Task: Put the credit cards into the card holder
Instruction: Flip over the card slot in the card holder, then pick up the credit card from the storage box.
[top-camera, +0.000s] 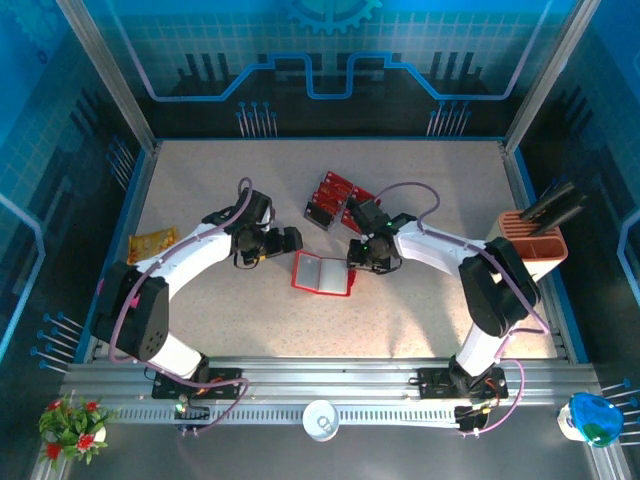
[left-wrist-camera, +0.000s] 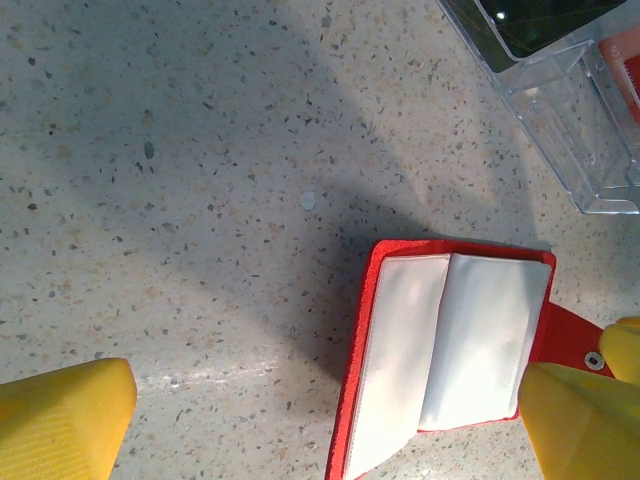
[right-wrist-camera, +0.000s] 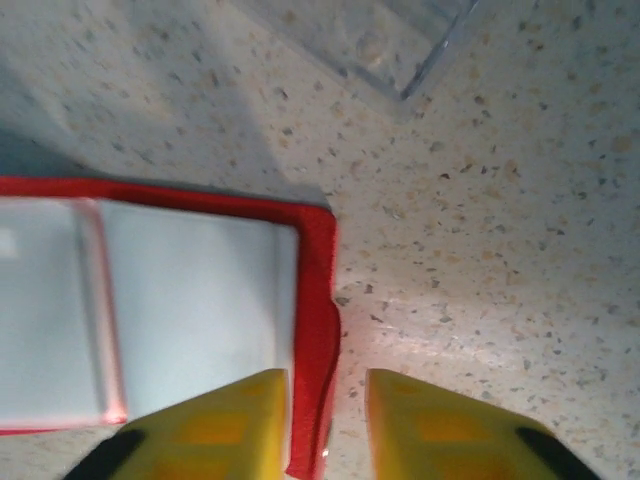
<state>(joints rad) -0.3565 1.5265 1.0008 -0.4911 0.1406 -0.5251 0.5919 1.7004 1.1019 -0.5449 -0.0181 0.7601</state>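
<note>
The card holder (right-wrist-camera: 190, 300) looks light and floppy. It seems best pinched at its red edge, which lies between the narrowly parted jaws of the right gripper (right-wrist-camera: 328, 400). The left gripper (left-wrist-camera: 330, 400) is spread wide.

— Left gripper (top-camera: 288, 240)?
— Just left of the holder (top-camera: 322, 273), jaws spread wide; the left arm (top-camera: 190, 262) arcs in low toward it.
— Right gripper (top-camera: 356, 262)?
— At the holder's right edge, pointing down. Fingers (right-wrist-camera: 215, 425) a little apart, straddling that edge without pinching it; the right arm (top-camera: 440, 245) reaches in from the holder's right, elbow bent
</note>
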